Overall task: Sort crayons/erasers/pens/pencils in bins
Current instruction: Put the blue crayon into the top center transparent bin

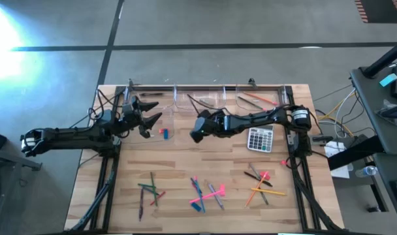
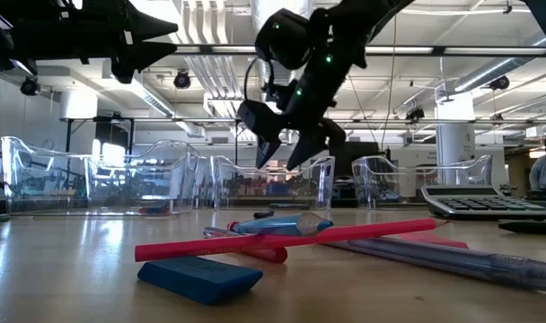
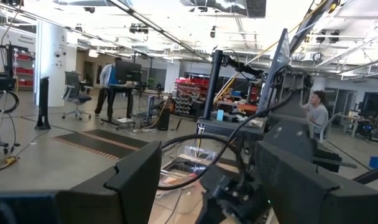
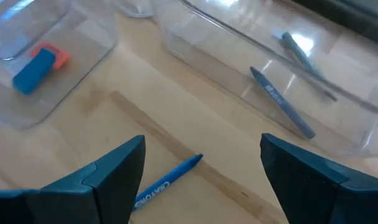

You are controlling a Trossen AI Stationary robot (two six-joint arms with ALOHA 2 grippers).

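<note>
My right gripper (image 1: 197, 132) (image 2: 286, 148) hangs open above the middle of the table, just in front of the clear bins (image 2: 273, 184). A blue crayon (image 4: 168, 178) lies flat on the wood below the gap between its fingers (image 4: 111, 174), untouched. One bin (image 4: 83, 81) holds a blue eraser (image 4: 32, 73) and an orange one (image 1: 164, 132). Another bin (image 4: 239, 68) holds blue-grey sticks (image 4: 282, 102). An orange pencil and a dark one lie in a far-right bin. My left gripper (image 1: 153, 112) (image 3: 214, 186) waits open, raised at the far left.
A grey calculator (image 1: 260, 139) (image 2: 484, 202) lies right of my right gripper. Along the near edge lie three loose heaps: green sticks (image 1: 149, 191), pink and blue ones (image 1: 205, 194), orange and pink ones (image 1: 262, 183). A blue eraser (image 2: 201, 276) and a red stick (image 2: 291, 238) lie nearest the low camera.
</note>
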